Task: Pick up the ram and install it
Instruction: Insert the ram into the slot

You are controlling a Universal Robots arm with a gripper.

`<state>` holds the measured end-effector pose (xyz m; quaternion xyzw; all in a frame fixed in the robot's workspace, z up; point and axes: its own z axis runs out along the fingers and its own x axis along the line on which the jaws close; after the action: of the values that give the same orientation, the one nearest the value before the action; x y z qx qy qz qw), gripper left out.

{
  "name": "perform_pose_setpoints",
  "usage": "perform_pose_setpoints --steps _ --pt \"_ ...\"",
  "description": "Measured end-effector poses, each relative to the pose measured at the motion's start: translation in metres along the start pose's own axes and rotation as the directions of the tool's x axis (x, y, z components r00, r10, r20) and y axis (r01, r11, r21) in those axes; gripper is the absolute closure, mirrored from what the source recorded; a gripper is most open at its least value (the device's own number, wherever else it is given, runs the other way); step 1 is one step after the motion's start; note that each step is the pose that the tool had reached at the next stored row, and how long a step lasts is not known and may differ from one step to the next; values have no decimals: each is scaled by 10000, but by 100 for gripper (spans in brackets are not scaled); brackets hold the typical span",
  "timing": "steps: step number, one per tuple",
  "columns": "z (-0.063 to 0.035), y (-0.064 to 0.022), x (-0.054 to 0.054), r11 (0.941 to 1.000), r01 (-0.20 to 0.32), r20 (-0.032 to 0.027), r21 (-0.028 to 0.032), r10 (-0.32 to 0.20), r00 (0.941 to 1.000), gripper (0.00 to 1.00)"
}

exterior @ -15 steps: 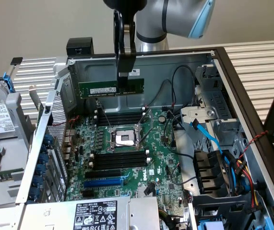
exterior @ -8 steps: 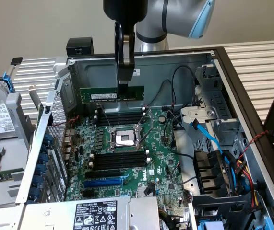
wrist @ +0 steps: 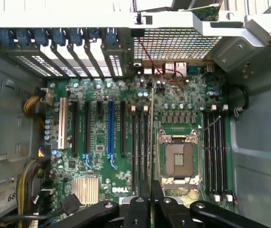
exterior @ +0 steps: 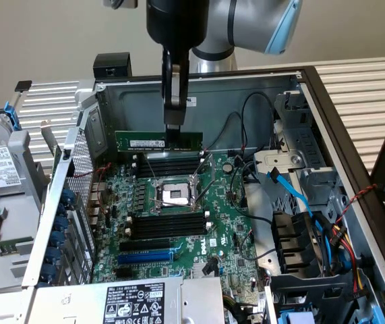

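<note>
The fingers [exterior: 172, 118], nearly closed, pinch the ram [exterior: 141, 142] mid-length; it hangs edge-down, long axis parallel to the slots [exterior: 168, 165] just beyond the socket [exterior: 176, 194].

Two cameras, one motherboard [exterior: 227, 226] [wrist: 99, 142] shared.
Exterior's angled down from six o'clock, standing off; my wrist view drops straight past the gripper [wrist: 150, 187], close.

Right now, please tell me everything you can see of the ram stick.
The ram is a long, thin, dark-green circuit stick with a small white label. It stands on edge, long side level, clamped near its middle by the gripper. It hangs above the black memory slots of the motherboard; nothing else seems to touch it.
</note>
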<state>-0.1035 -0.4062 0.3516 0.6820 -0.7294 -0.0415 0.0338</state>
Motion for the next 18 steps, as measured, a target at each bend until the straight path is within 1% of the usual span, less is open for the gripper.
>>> perform_pose_setpoints --steps 10,11,12,13,16,18 --pt "176 -22 3 9974 -716 77 3 716 9974 86" --pt "189 -23 6 9970 -779 85 8 779 9969 86" --pt "201 -25 12 9966 -819 91 27 819 9966 86" --pt "214 -28 29 9966 -823 92 37 823 9966 86" --pt "257 -36 78 9968 -793 91 40 792 9968 86" --pt "286 -44 84 9977 -675 74 42 674 9977 86"
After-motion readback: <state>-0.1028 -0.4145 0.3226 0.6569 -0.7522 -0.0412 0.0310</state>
